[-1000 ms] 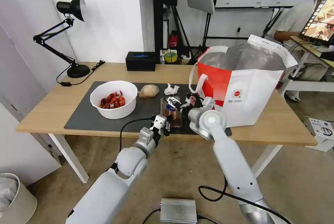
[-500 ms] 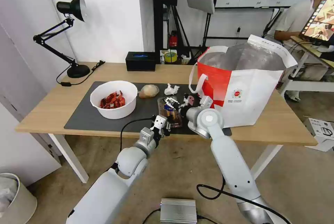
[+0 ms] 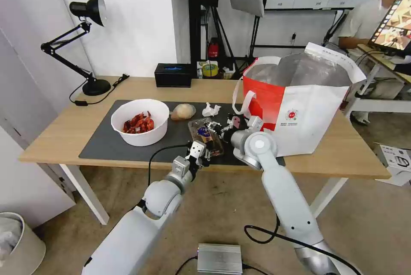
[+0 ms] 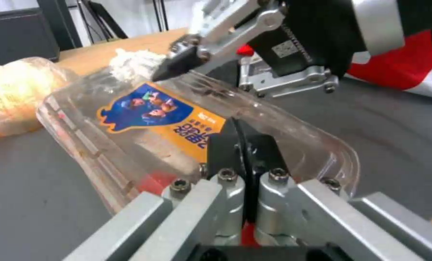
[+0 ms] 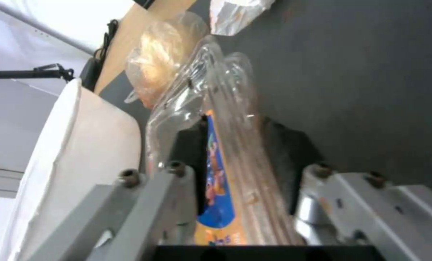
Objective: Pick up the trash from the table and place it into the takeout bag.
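Note:
The clear plastic tray point(image 3: 203, 131) with a blue-and-orange label stands tilted above the dark mat point(image 3: 102, 144), held from one side. My left gripper point(image 3: 200, 152) is shut on its near rim point(image 4: 244, 145). My right gripper point(image 3: 215, 129) is closing on its right edge, with a finger at each face of the tray point(image 5: 225, 108). The white bowl point(image 3: 140, 122) of red shells sits to the left on the mat. The beige wrapped lump point(image 3: 183, 111) and the crumpled tissue point(image 3: 210, 109) lie just behind the tray. The red-and-white takeout bag point(image 3: 299, 108) stands open at the right of the table point(image 3: 55, 134).
A black box point(image 3: 173, 75) and a black desk lamp point(image 3: 87, 44) with its cord stand at the back of the table. The bag's white strap point(image 3: 239, 99) hangs close to my right gripper. A person sits at another desk far to the right.
The tray has gone from lying flat to tilted up, its label now facing up and left. My right gripper has shifted slightly left with it, while the left gripper has stayed at the near rim.

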Robot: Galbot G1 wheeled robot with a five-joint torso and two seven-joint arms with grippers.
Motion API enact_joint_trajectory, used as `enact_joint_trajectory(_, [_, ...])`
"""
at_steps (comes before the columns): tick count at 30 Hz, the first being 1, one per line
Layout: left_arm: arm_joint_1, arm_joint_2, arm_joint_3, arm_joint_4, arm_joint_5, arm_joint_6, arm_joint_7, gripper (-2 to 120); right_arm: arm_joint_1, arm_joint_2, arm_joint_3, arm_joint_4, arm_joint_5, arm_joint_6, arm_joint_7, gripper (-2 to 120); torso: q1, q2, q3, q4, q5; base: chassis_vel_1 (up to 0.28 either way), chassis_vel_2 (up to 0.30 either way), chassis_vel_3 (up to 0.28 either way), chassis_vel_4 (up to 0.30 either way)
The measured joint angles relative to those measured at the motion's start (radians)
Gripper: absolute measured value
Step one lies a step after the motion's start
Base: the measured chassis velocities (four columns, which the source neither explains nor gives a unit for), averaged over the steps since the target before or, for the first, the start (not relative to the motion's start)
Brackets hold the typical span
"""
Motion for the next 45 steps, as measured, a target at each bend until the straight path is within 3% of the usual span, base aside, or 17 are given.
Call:
enact_joint_trajectory(7, [0.002,-0.003,0.0,-0.001,0.002,-0.005,-0.001,0,-0.004,-0.019,0.002,0.01,0.023,-0.017,0.008,0,0.0,0.0,0.0,0.0,0.0,0.0,0.0,0.0,0.0])
enact_joint_trajectory(15, [0.011,-0.002,-0.016,-0.015,-0.001,-0.009,-0.001,0,-0.007,-0.018,0.002,0.01,0.023,-0.018,0.01,0,0.0,0.0,0.0,0.0,0.0,0.0,0.0,0.0,0.0])
enact_joint_trajectory(24, [0.074,0.036,-0.09,-0.109,-0.034,-0.013,-0.004,0,-0.007,-0.009,0.007,0.007,0.024,-0.016,0.007,0,0.0,0.0,0.0,0.0001,0.0,0.0,0.0,0.0,0.0])
enact_joint_trajectory(31, [0.164,0.066,-0.179,-0.18,-0.055,-0.032,-0.019,0,-0.006,-0.006,0.012,0.007,0.025,-0.014,0.004,0,0.0,0.0,0.0,0.0,-0.0002,0.0,0.0,0.0,0.0])
enact_joint_trajectory(33, [0.235,0.07,-0.248,-0.211,-0.055,-0.045,-0.018,0,-0.008,-0.006,0.02,0.012,0.027,-0.014,0.0,0,0.0,0.0,0.0,0.0002,-0.0002,0.0,0.0,0.0,0.0])
enact_joint_trajectory(36, [0.277,0.067,-0.285,-0.229,-0.055,-0.051,-0.016,1,-0.012,-0.008,0.025,0.018,0.028,-0.013,-0.004,0,0.0,0.0,0.0,0.0003,-0.0002,0.0,0.0,0.0,0.0])
enact_joint_trajectory(39, [0.327,0.058,-0.331,-0.256,-0.06,-0.055,-0.011,15,-0.021,-0.012,0.032,0.029,0.028,-0.012,-0.012,0,0.0,0.0,0.0,0.0,-0.0002,0.0,0.0,0.0,0.0])
enact_joint_trajectory(44, [0.359,0.048,-0.358,-0.275,-0.061,-0.059,-0.003,25,-0.025,-0.012,0.035,0.041,0.027,-0.011,-0.016,0,0.0,0.0,0.0,0.0001,-0.0001,0.0,0.0,0.0,0.0])
enact_joint_trajectory(45, [0.375,0.043,-0.369,-0.283,-0.061,-0.062,-0.001,34,-0.028,-0.012,0.037,0.051,0.027,-0.01,-0.02,0,0.0,0.0,0.0,0.0001,-0.0001,0.0,0.0,0.0,0.0])
